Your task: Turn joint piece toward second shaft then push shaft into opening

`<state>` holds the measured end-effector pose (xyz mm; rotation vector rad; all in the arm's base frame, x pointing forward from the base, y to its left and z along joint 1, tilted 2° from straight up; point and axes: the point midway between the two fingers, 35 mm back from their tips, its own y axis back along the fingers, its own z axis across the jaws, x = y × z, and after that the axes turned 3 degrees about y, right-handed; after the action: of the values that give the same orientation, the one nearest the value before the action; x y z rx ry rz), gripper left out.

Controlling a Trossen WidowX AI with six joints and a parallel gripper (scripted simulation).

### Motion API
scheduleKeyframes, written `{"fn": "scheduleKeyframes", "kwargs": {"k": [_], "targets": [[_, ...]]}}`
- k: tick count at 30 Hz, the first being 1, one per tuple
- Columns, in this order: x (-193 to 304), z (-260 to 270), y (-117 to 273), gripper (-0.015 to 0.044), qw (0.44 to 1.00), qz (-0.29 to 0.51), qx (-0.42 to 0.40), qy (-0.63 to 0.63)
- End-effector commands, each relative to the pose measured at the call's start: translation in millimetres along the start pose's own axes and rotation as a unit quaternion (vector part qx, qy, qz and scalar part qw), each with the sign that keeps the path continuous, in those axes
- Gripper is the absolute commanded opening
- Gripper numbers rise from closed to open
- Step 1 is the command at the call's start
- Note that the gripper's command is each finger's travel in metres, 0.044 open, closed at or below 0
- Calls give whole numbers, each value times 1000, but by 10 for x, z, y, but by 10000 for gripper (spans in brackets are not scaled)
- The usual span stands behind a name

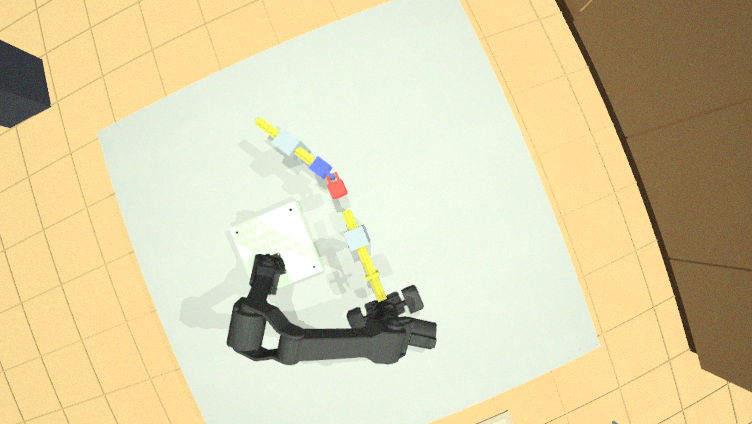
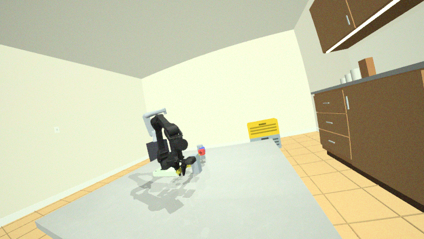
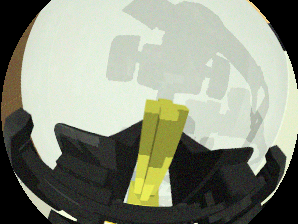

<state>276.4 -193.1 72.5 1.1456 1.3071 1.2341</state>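
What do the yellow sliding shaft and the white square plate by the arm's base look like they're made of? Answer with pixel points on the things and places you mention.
The yellow sliding shaft [image 1: 364,257] [image 3: 167,135] looks like matte plastic, perhaps painted metal: its color is even, without metallic glints. The white square plate [image 1: 281,231] may be smooth plastic or coated metal, given its pale, bright surface.

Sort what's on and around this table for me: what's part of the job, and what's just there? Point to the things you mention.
Part of the job:
- gripper [image 1: 383,306] [image 3: 156,125]
- yellow sliding shaft [image 1: 365,259] [image 3: 167,125]
- red joint piece [image 1: 337,188] [image 2: 201,152]
- yellow fixed shaft [image 1: 266,127]
- two pale blocks [image 1: 357,237] [image 1: 287,141]

Just there:
- yellow-and-grey cabinet [image 2: 263,132]
- white cups [image 2: 355,74]
- brown drawers [image 2: 332,122]
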Motion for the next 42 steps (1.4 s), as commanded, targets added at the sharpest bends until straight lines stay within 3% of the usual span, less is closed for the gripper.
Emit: {"fn": "scheduleKeyframes", "kwargs": {"k": [1,42], "targets": [[62,6,0,0,1000,-2,-6,-1],[689,42,-8,0,1000,0,-10,-1]]}}
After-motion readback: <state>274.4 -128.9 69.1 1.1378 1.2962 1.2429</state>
